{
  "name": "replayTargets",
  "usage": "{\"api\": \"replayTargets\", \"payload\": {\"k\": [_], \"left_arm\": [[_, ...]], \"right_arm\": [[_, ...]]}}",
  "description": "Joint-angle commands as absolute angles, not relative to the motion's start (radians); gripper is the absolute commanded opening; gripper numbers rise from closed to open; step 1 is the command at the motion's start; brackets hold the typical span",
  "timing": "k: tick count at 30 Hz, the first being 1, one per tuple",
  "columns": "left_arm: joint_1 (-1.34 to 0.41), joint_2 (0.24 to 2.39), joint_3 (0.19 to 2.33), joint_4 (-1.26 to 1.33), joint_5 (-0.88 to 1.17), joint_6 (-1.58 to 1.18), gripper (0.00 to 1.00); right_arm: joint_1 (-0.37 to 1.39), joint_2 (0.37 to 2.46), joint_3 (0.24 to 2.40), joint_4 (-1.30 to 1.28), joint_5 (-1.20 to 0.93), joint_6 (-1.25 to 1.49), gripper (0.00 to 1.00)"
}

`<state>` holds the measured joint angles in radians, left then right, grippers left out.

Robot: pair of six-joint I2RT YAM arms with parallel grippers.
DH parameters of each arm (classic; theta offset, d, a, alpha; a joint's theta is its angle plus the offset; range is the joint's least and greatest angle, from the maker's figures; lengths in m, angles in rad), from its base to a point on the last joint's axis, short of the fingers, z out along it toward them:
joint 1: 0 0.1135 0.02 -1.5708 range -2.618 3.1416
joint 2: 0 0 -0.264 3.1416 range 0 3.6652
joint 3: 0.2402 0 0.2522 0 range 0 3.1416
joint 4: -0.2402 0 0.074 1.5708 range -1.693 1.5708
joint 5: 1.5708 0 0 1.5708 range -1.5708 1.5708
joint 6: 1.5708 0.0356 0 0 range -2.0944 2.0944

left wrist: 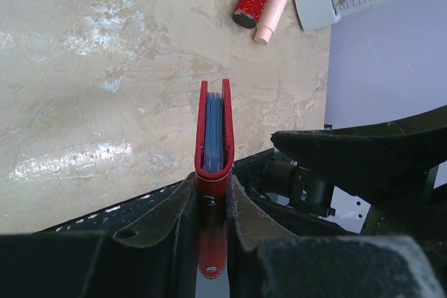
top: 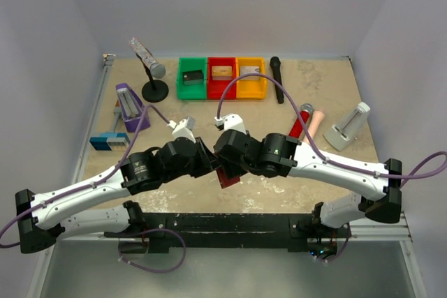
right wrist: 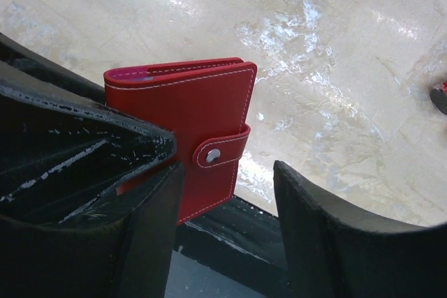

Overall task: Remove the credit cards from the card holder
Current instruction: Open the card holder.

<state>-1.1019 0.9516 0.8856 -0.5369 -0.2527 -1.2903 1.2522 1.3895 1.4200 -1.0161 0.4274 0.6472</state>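
Observation:
The card holder [top: 228,176] is a dark red folded wallet, held upright off the table near its front edge. My left gripper [left wrist: 211,193] is shut on its lower part, and the wallet [left wrist: 215,144] shows edge-on with blue pockets between the covers. The credit cards are hidden inside it. In the right wrist view the card holder [right wrist: 188,116] shows its stitched face, with the tab strap [right wrist: 222,150] snapped shut by a silver stud. My right gripper [right wrist: 227,179] stands open just below the strap, its left finger beside the wallet's corner. From above, the two grippers meet at the wallet.
Green [top: 192,78], red [top: 222,77] and yellow [top: 251,77] bins line the back. A microphone stand [top: 155,88], purple metronome [top: 129,106] and blue item [top: 108,142] stand left. A black microphone [top: 276,78], red glitter microphone [top: 299,122] and grey metronome [top: 349,125] lie right.

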Motion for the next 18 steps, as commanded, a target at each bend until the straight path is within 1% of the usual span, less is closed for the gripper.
{"api": "replayTargets", "payload": {"k": [1, 6, 18], "left_arm": [[-1.109, 0.934, 0.885, -0.445, -0.207, -1.322, 0.00], [-1.109, 0.920, 0.867, -0.414, -0.193, -1.324, 0.00], [-1.109, 0.890, 0.841, -0.370, -0.183, -1.310, 0.00]], "right_arm": [[1.259, 1.411, 1.465, -1.038, 0.456, 0.653, 0.57], [1.259, 1.428, 1.470, -1.058, 0.479, 0.652, 0.51], [1.259, 1.428, 1.437, -1.048, 0.471, 0.644, 0.41]]}}
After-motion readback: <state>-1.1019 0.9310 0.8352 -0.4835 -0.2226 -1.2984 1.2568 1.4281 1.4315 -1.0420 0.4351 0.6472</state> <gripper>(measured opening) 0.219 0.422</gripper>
